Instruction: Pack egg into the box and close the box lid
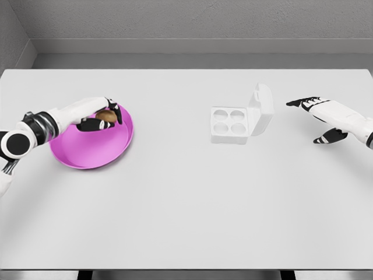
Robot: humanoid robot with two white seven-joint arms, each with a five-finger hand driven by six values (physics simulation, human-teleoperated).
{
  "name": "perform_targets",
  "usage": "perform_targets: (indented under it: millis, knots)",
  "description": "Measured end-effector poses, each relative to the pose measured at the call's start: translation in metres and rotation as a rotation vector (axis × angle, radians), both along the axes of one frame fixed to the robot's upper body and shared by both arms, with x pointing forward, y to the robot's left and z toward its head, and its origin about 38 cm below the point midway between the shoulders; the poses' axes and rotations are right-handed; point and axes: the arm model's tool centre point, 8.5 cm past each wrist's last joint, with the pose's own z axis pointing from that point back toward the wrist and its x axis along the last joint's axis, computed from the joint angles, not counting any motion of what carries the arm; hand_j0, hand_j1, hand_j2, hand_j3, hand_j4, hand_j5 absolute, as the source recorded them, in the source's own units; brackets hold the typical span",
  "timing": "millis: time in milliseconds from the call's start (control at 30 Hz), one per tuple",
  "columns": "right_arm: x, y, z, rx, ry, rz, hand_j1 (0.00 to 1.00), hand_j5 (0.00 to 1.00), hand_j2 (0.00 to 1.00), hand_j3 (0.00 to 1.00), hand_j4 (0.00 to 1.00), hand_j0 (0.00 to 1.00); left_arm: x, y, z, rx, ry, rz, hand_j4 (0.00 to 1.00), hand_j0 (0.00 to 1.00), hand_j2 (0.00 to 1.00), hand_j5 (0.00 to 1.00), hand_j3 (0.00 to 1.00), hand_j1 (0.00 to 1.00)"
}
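**Egg Gripped in Pink Bowl as Open Box Waits Across the Surface**

A brown egg (105,115) is seen enclosed by the fingers of the left robot hand (102,116) inside a pink bowl (87,153) at the left of the white surface (186,204), apparently so it can be lifted out. Well apart to the right, the white box (232,124) lies with its lid (262,108) propped upright at its right side, leaving four empty cups exposed for loading. The right robot hand (317,119) is held at the right of the box, fingers spread and empty, judged placed there to close the lid later.
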Motion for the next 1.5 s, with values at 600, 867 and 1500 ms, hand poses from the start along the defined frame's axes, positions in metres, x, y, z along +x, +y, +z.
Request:
perform_targets:
  millis: [600, 867, 1500]
  knots:
    - [0.0, 0.0, -0.001, 0.0, 0.001, -0.001, 1.0, 1.0, 1.0, 1.0, 1.0, 1.0, 0.011, -0.029, 0.014, -0.061, -0.041, -0.031, 0.31, 0.31, 0.31, 0.31, 0.31, 0.31]
    - [0.0, 0.0, 0.0, 0.0, 0.0, -0.001, 1.0, 1.0, 1.0, 1.0, 1.0, 1.0, 0.016, -0.053, 0.018, -0.101, -0.055, -0.062, 0.3, 0.3, 0.3, 0.3, 0.3, 0.3]
    - [0.0, 0.0, 0.0, 0.0, 0.0, -0.001, 1.0, 1.0, 1.0, 1.0, 1.0, 1.0, 0.024, -0.107, 0.022, -0.181, -0.056, -0.129, 0.28, 0.28, 0.28, 0.28, 0.28, 0.28]
